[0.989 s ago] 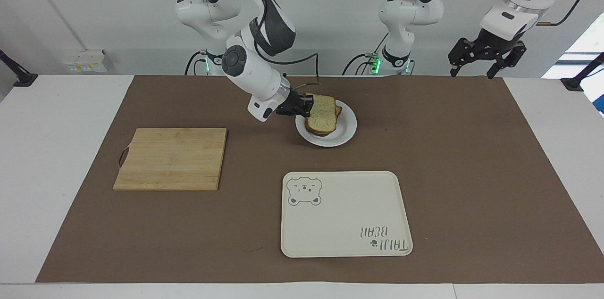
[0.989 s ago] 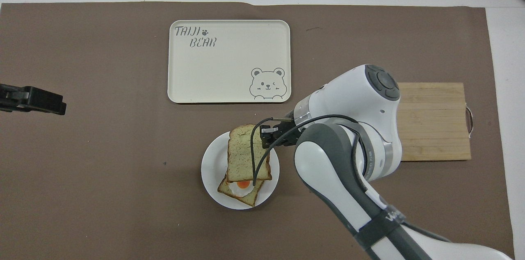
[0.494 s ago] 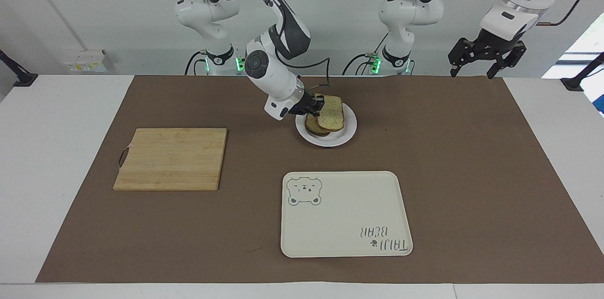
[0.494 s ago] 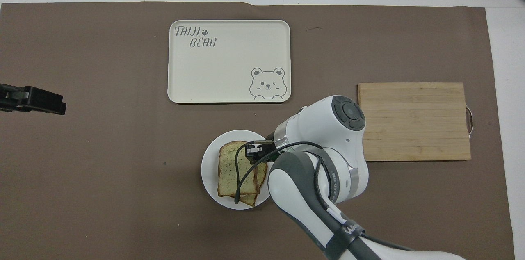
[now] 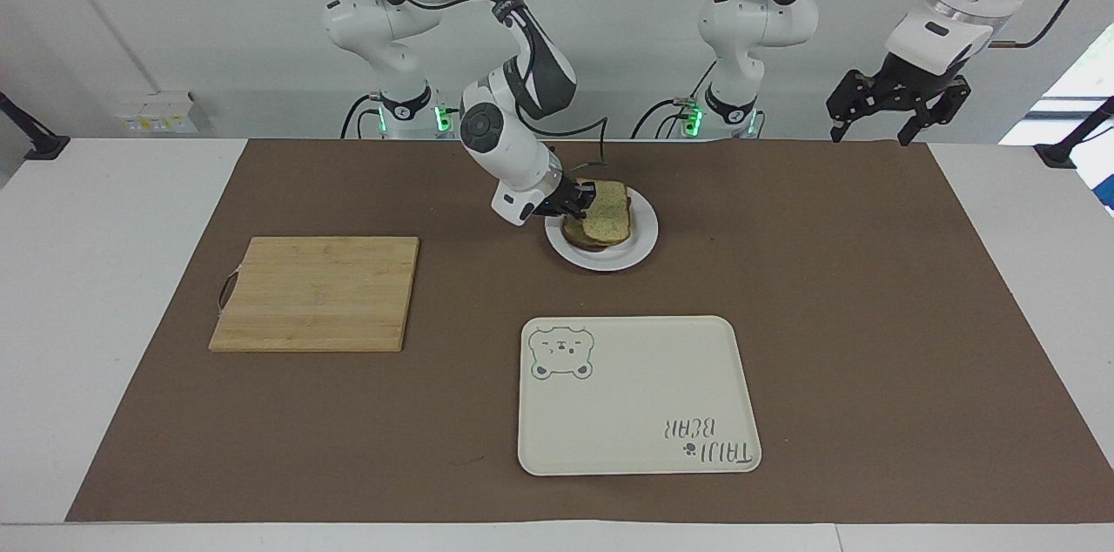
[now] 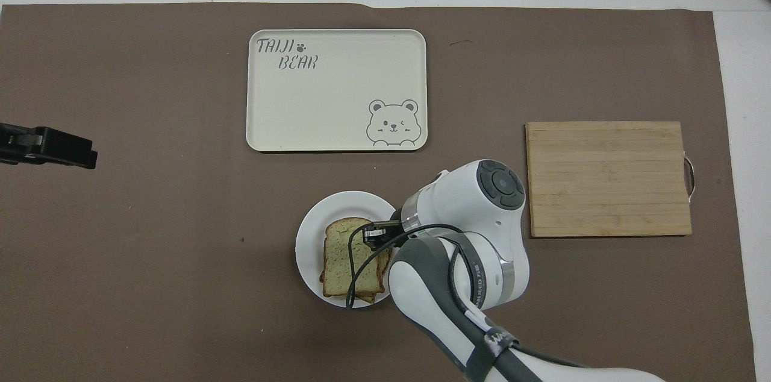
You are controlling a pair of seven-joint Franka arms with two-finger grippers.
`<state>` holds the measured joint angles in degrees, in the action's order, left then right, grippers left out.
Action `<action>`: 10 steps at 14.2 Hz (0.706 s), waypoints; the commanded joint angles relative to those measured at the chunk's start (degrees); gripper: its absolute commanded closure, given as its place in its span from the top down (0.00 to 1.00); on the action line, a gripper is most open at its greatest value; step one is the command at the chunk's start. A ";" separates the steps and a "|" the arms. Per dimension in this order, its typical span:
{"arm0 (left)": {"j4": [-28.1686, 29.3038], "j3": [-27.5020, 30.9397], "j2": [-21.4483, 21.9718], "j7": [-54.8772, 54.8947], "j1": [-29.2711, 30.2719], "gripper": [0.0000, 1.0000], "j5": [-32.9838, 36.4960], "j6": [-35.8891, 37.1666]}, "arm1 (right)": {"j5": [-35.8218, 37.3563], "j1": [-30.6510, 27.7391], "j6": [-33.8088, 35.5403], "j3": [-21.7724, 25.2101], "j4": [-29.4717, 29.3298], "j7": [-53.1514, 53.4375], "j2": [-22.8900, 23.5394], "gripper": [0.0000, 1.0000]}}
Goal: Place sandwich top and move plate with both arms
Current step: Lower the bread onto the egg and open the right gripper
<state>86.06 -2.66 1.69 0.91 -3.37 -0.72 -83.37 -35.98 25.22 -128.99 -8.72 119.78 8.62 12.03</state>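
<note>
The right gripper [image 5: 585, 200] is clamped on the edge of the sandwich top [image 5: 607, 218], fingertips pinched on the crust at the side toward the right arm's end of the table. That speckled slice lies on the lower slice [image 5: 577, 235], a sliver of which peeks out underneath, and both sit on the plate [image 5: 640, 249]. The plate rests on the brown mat [image 5: 870, 291], nearer to the robots than the cream tray [image 5: 635, 395] with its bear drawing. The wooden cutting board [image 5: 318, 293] lies toward the right arm's end. Over at the mat's left side, the left gripper [image 5: 896, 108] waits up in the air, fingers spread wide, holding nothing.
</note>
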 commanded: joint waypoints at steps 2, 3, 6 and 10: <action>-0.11 -0.59 0.42 -0.20 0.91 1.00 0.20 -0.22 | -2.08 0.70 -2.66 0.02 1.16 -1.07 0.19 0.00; -0.11 -0.59 0.42 -0.20 1.00 1.00 0.20 -0.22 | -2.08 0.71 -2.67 0.01 1.16 0.16 0.19 0.07; -0.11 -0.59 0.42 -0.20 1.00 1.00 0.11 -0.22 | -1.99 0.71 -2.84 0.10 0.46 3.07 0.71 1.00; -0.11 -0.59 0.42 -0.20 1.00 1.00 0.20 -0.22 | -0.32 -0.52 -3.02 0.98 -1.13 2.99 0.11 1.00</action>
<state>86.06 -2.66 1.69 0.90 -3.37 -0.72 -83.37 -36.18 25.35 -131.60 -8.28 119.47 11.03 12.48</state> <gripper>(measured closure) 0.000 0.388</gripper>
